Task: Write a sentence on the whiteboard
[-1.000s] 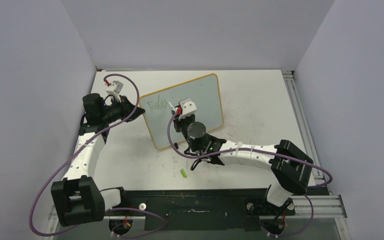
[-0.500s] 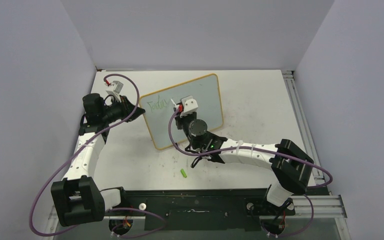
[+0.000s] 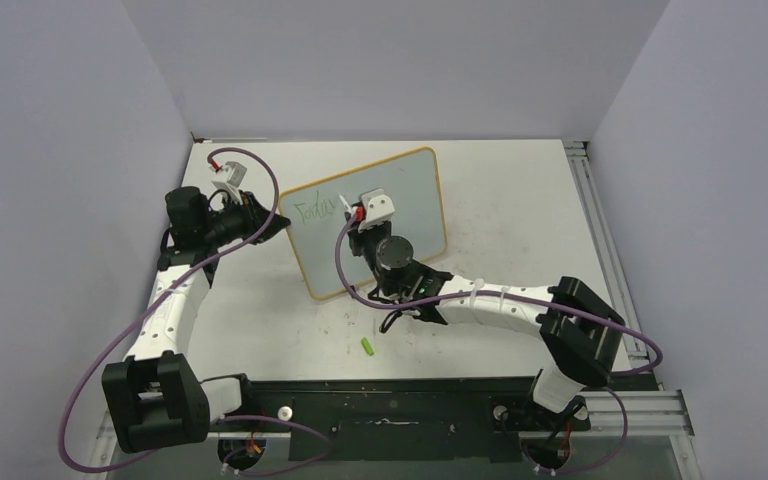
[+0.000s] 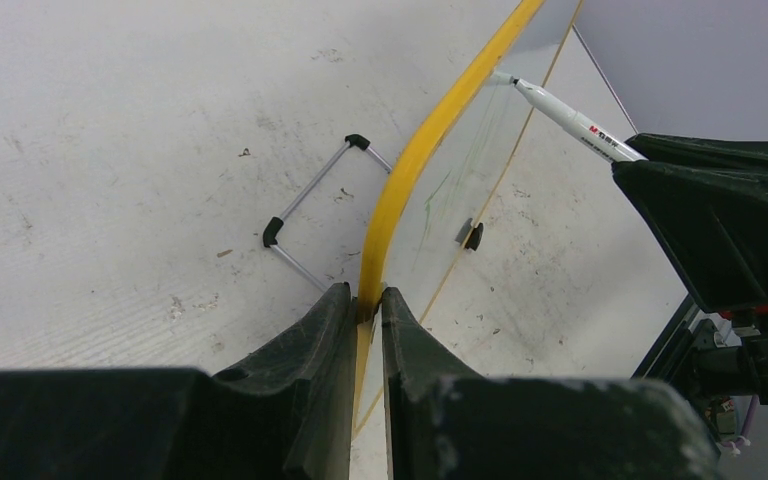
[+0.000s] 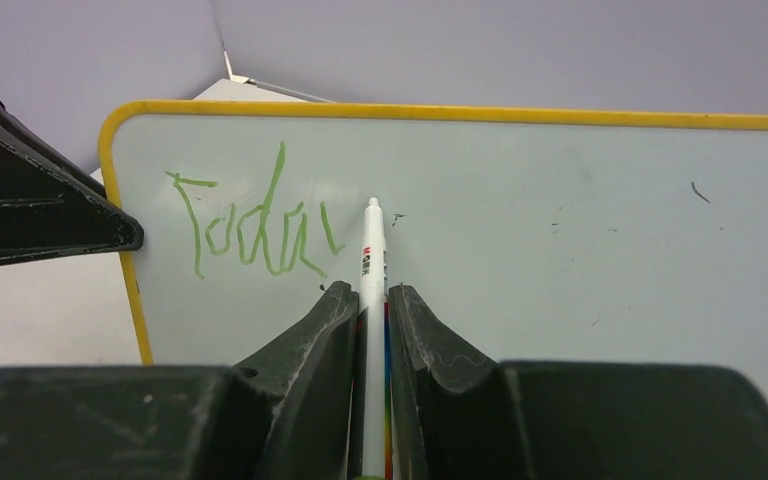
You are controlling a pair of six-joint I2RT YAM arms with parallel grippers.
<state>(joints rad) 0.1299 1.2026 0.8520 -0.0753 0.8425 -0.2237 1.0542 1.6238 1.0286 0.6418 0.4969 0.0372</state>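
The whiteboard [image 3: 415, 195] stands tilted on the table, pale with a yellow frame [image 4: 430, 140]. My left gripper [image 3: 278, 222] is shut on its left edge, the fingertips pinching the frame [image 4: 367, 297]. My right gripper [image 5: 368, 290] is shut on a white marker [image 5: 371, 250], whose tip touches the board [image 5: 560, 230] just right of the green writing. The sentence [image 5: 250, 235] reads "Toda" in green at the board's upper left [image 3: 315, 211]. From the left wrist view the marker [image 4: 570, 118] reaches the board from the right.
A green marker cap [image 3: 368, 346] lies on the white tabletop in front of the board. Behind the board, a wire stand [image 4: 310, 215] rests on the table, and a black clip foot [image 4: 473, 236] sits at its base. A metal rail [image 3: 600, 230] runs along the table's right edge.
My right gripper with the marker has shifted slightly farther along the board. The left gripper and the board have stayed put.
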